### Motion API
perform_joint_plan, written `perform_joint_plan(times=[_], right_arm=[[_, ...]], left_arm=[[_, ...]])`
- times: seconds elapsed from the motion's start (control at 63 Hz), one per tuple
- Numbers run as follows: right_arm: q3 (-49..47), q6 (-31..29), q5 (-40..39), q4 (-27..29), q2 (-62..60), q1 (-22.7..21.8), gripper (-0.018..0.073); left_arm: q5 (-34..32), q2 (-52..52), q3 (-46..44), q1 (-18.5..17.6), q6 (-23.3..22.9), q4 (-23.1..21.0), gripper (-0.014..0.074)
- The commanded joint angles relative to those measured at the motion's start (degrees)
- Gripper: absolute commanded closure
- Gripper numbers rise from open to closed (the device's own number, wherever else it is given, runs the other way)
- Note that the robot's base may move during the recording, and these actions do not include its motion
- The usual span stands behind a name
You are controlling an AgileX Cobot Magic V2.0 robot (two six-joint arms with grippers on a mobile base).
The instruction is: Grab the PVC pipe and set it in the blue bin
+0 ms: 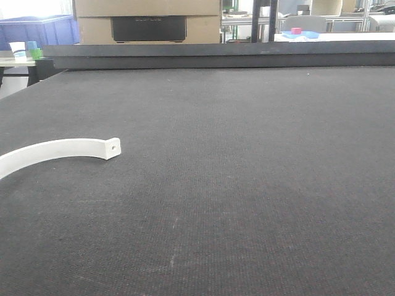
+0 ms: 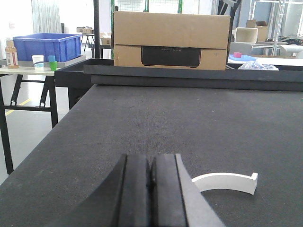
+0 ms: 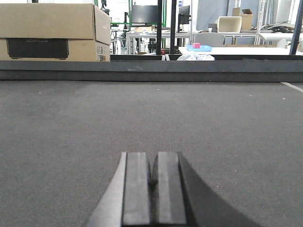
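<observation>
Far left in my left wrist view, a side table stands apart from the work table; on it I see a brown bottle, a white cup, a green cup and, behind them, the blue bin, which holds nothing I can make out from here.

Next, the left gripper sits low over the dark work table; its two black pads are pressed flat against each other, clenched on nothing.

Just to its right lies the PVC pipe, flat on the table and untouched by the gripper; in the front view the pipe curves in from the left edge, its squared end with the small round hole pointing right.

Beyond the far rim of the table stands a cardboard box with a dark panel on its face.

On the right, the right gripper is likewise clamped shut with empty pads; only bare table lies ahead of it, and the pipe does not show in that view.
</observation>
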Motion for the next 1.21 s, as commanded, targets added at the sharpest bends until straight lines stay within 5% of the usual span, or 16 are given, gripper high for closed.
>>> perform_joint_plan(times=[0.0, 0.666, 0.746, 0.857, 1.19], right_arm=[[0.0, -0.06, -1.2, -0.04, -0.13, 0.1, 0.0712], [0.0, -0.06, -1.2, -0.04, -0.13, 0.1, 0.0712], [0.0, -0.06, -1.2, -0.04, -0.13, 0.1, 0.0712], [0.0, -0.06, -1.3, -0.04, -0.13, 0.04, 0.0712], [0.0, -0.06, -7.74, -0.04, -0.13, 0.04, 0.0712]], left_arm=[[-1.0, -0.19, -0.1, 0.08, 0.22, 0.01, 0.0707], [-1.0, -0.19, -0.1, 0.08, 0.22, 0.01, 0.0707], [-1.0, -0.19, -0.1, 0.08, 0.36, 3.8, 0.0707], [-1.0, -0.19, -0.1, 0.08, 1.19, 14.43, 0.0707], [-4.76, -0.19, -0.1, 0.08, 1.19, 14.83, 0.0707]])
